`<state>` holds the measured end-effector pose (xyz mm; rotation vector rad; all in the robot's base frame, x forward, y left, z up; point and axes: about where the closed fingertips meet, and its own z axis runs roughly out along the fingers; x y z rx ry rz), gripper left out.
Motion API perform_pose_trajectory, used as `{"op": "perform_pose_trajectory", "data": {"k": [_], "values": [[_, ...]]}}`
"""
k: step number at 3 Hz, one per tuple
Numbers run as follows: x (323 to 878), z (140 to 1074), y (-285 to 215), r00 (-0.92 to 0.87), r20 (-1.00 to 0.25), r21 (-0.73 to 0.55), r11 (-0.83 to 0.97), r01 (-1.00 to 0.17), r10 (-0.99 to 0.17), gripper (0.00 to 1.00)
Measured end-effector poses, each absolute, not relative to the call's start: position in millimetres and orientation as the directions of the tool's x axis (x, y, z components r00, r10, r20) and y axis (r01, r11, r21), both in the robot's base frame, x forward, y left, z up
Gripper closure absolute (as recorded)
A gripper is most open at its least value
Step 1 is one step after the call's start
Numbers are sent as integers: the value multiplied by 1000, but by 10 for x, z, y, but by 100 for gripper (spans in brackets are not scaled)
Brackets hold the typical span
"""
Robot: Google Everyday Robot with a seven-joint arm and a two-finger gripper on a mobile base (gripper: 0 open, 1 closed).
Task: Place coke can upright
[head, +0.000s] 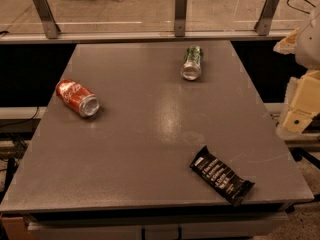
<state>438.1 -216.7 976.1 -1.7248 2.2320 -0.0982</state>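
Coke can (77, 98): lying on its side, left part of desk (150, 149)
Gripper (301, 104): beyond desk's right edge, well apart from can; open

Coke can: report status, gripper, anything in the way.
Gripper at far right, off the table. Coke can on its side, left part of table. Green can and black snack bar well apart from it.

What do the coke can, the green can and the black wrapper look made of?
Coke can: thin metal, likely aluminium; glossy red paint, bare silver end. Green can: same, shiny silver end. Black wrapper: probably plastic film; crinkled, crimped end. Gripper, at the right edge off the table: cream, likely matte plastic.
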Motion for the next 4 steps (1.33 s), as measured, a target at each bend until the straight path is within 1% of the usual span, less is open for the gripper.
{"op": "perform_pose_trajectory", "data": {"k": [1,2,4], "values": [[4381,9762,-2167,-221,-207,-246,270,-931,-953,0],[4657,9649,-1669,-172,-275,-239,241,-941,-946,0],[5393,9543,-38,-60,-426,-204,160,-966,-903,0]]}}
